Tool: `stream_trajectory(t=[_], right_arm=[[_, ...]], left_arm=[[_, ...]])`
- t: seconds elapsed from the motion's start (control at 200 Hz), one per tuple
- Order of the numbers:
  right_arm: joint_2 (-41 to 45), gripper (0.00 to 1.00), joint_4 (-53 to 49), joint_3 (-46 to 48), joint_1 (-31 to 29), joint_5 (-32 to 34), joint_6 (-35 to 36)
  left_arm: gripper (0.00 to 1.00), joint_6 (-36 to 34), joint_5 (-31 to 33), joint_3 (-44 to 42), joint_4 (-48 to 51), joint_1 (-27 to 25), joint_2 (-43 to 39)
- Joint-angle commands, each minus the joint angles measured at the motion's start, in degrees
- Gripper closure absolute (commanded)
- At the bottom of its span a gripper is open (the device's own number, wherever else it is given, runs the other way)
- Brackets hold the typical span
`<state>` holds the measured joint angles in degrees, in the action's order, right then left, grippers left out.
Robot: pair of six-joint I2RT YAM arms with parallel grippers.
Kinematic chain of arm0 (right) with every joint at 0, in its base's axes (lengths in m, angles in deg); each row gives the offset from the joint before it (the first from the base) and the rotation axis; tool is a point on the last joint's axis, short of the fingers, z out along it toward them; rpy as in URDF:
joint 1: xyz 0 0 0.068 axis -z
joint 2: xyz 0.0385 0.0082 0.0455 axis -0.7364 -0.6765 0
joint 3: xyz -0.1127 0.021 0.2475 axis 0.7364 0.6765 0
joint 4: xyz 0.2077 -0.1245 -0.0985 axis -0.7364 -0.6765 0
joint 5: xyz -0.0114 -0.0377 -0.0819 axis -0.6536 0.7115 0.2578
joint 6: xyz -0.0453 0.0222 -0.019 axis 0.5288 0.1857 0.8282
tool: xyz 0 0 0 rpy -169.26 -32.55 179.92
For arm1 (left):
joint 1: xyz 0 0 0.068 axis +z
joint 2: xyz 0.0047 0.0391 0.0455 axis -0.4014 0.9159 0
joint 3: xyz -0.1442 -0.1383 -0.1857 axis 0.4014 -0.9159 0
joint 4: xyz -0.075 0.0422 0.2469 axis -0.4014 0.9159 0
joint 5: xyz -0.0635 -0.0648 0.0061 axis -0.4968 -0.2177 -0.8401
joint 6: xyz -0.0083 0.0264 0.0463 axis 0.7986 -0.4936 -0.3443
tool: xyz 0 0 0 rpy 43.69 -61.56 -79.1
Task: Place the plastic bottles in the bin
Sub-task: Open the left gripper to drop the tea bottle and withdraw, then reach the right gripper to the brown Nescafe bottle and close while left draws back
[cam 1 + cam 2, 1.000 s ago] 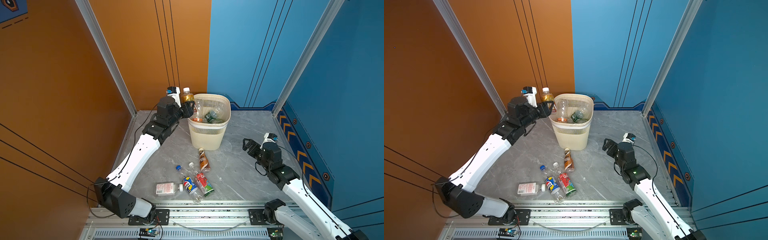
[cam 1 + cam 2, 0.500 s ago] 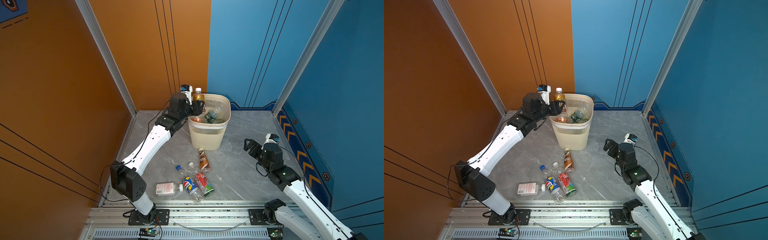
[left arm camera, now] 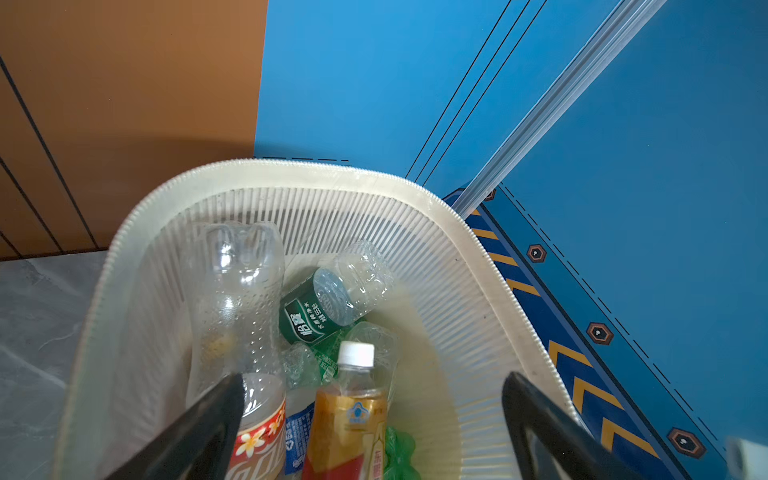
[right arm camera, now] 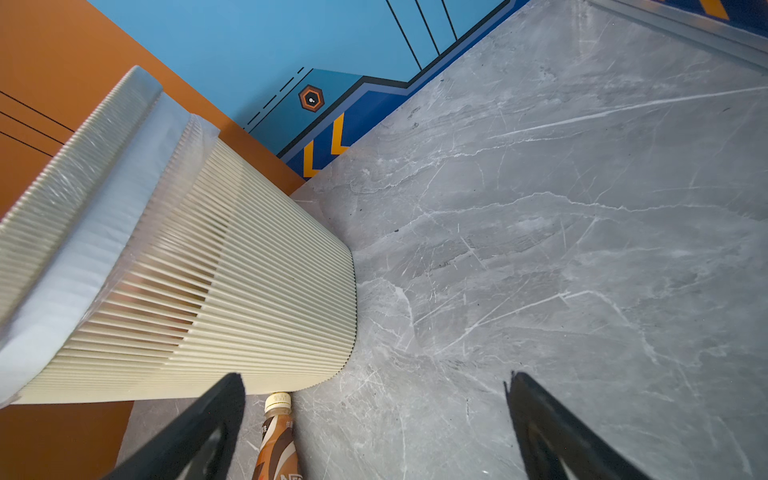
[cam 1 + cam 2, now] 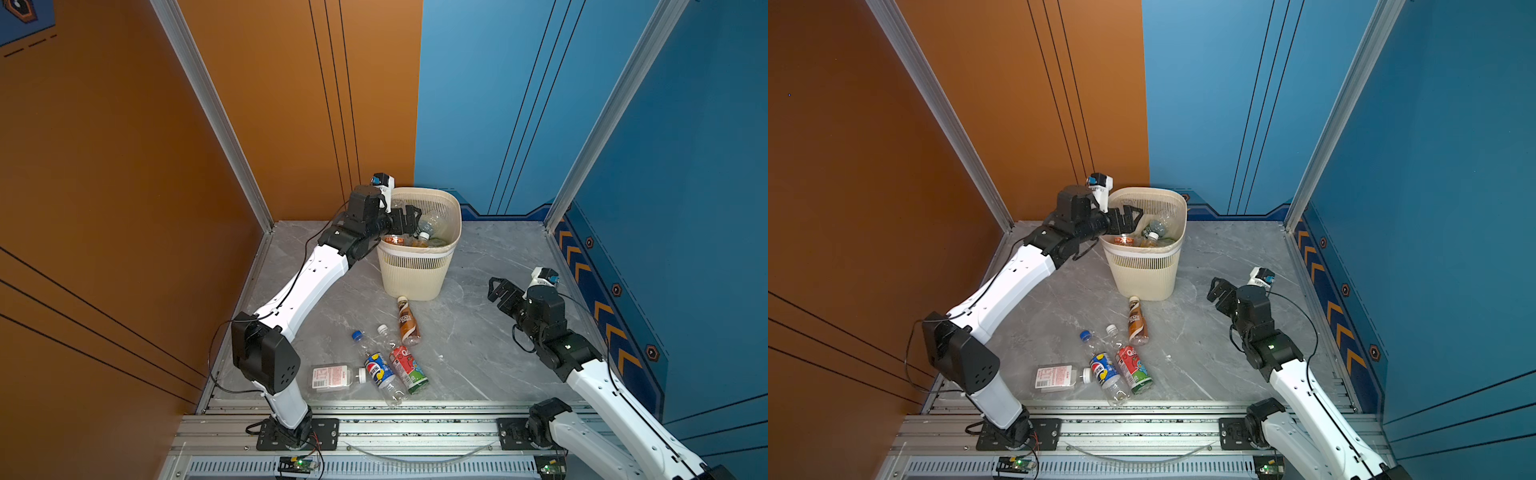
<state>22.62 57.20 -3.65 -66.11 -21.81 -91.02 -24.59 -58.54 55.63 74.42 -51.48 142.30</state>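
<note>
The cream ribbed bin point(image 5: 415, 270) point(image 5: 1144, 274) stands at the back of the grey floor. My left gripper point(image 5: 409, 220) point(image 3: 374, 376) hangs open over its near-left rim, holding nothing. Below it in the bin point(image 3: 291, 174) an amber bottle with a white cap point(image 3: 349, 419) rests on several clear and green bottles. On the floor lie a brown bottle point(image 5: 406, 322) point(image 4: 278, 440), a blue-capped cola bottle point(image 5: 378, 370) and a red-and-green labelled bottle point(image 5: 407, 368). My right gripper point(image 5: 500, 289) point(image 4: 374, 376) is open and empty, right of the bin.
A flat clear bottle with a pink label point(image 5: 332, 377) lies near the front rail point(image 5: 374, 411). Orange and blue walls close in the floor on three sides. Bare grey floor point(image 4: 540, 249) spreads right of the bin.
My left gripper swung right over the bin's rim and opened, and the amber bottle it held dropped into the bin. The right arm has hardly moved.
</note>
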Motion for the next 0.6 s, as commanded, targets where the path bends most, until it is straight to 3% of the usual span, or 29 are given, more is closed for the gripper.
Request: stream_trajectory(t=[0.0, 0.195, 0.421, 0.596], right_arm=[[-0.67, 0.00, -0.57, 0.42, 0.46, 0.37, -0.50], [-2.07, 0.00, -0.28, 0.01, 0.22, -0.75, -0.80], [-4.03, 0.00, -0.13, 0.47, -0.94, -1.39, -1.15], [-6.83, 0.00, -0.09, -0.40, -3.44, -2.12, -1.34]], left_arm=[[0.02, -2.47, 0.25, -0.76, -0.50, -0.38, -5.20], [0.02, -4.66, 7.34, -12.64, -6.79, -0.14, -16.31], [0.02, -0.56, 19.56, -39.13, -8.12, 1.15, -32.17], [0.02, 4.58, 19.56, -50.04, -2.82, 4.72, -39.16]])
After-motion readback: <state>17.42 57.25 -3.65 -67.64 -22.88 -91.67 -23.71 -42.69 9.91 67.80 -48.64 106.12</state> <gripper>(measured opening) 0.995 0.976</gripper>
